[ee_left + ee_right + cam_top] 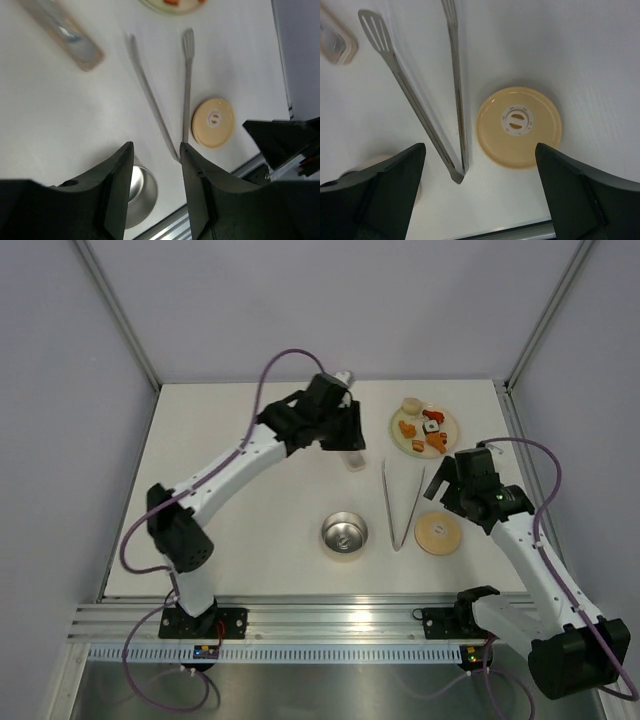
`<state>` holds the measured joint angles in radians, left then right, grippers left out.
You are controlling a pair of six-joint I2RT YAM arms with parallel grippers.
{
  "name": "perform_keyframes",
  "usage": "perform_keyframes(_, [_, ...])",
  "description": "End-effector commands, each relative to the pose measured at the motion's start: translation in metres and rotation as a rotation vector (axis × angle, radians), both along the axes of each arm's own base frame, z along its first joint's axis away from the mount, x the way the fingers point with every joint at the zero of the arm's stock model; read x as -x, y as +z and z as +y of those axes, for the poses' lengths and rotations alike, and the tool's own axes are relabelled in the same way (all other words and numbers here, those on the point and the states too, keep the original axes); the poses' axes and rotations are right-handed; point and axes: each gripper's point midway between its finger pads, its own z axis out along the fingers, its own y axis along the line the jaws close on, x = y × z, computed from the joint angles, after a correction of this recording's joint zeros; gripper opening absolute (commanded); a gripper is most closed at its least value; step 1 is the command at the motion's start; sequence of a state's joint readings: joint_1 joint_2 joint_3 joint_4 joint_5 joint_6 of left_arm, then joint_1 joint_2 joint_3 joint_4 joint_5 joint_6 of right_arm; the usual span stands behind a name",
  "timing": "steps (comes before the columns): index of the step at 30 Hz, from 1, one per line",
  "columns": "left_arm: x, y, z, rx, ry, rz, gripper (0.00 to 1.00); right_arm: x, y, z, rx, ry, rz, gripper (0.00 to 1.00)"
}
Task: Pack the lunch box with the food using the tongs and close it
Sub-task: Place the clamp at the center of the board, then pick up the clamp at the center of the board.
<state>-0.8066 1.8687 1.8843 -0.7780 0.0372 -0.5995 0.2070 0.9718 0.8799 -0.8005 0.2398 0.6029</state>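
Observation:
The lunch box [344, 535] stands open at the table's middle, its steel inside showing, and appears again as the lunch box [141, 187] behind my left fingers. Its tan lid [437, 533] lies flat to the right. Between them the silver tongs [400, 505] lie in a narrow V, joined end toward me. The food [426, 428] sits on a pale plate [447, 420] at the back right. My left gripper [346, 436] hangs open and empty over a translucent case [356, 457]. My right gripper [480, 147] is wide open above the tongs [435, 100] and the lid [518, 126], holding nothing.
The translucent case [65, 32] lies left of the tongs [160, 100]. The right arm [290, 145] shows dark beside the lid [213, 122]. A metal rail [330, 615] runs along the near table edge. White walls close in the back and sides.

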Motion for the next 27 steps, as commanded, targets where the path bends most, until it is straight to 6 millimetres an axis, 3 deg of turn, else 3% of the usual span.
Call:
perform_keyframes(1, [-0.024,0.019,0.064,0.036,0.133,-0.049,0.46,-0.007,-0.013,0.031,-0.035,0.106,0.031,1.00])
perform_keyframes(2, [-0.028,0.029,0.081,0.048,0.167,-0.066,0.46,-0.007,-0.016,0.041,-0.034,0.140,0.039,1.00])
perform_keyframes(5, [-0.026,0.024,0.107,0.036,0.216,-0.061,0.47,-0.009,-0.034,0.062,-0.033,0.202,0.095,0.99])
perform_keyframes(8, [-0.023,0.013,0.116,0.022,0.234,-0.044,0.47,-0.014,-0.052,0.077,-0.040,0.242,0.140,0.99])
perform_keyframes(11, [-0.020,0.003,0.117,0.011,0.232,-0.016,0.47,-0.019,-0.072,0.088,-0.025,0.286,0.190,1.00])
perform_keyframes(17, [-0.015,-0.005,0.117,0.006,0.223,0.006,0.47,-0.032,-0.092,0.101,0.007,0.340,0.233,1.00])
perform_keyframes(23, [-0.013,-0.009,0.121,-0.008,0.228,0.005,0.46,-0.043,-0.104,0.110,0.011,0.369,0.222,1.00])
perform_keyframes(27, [-0.012,-0.012,0.122,-0.011,0.227,0.009,0.46,-0.055,-0.100,0.111,0.057,0.394,0.195,0.99])
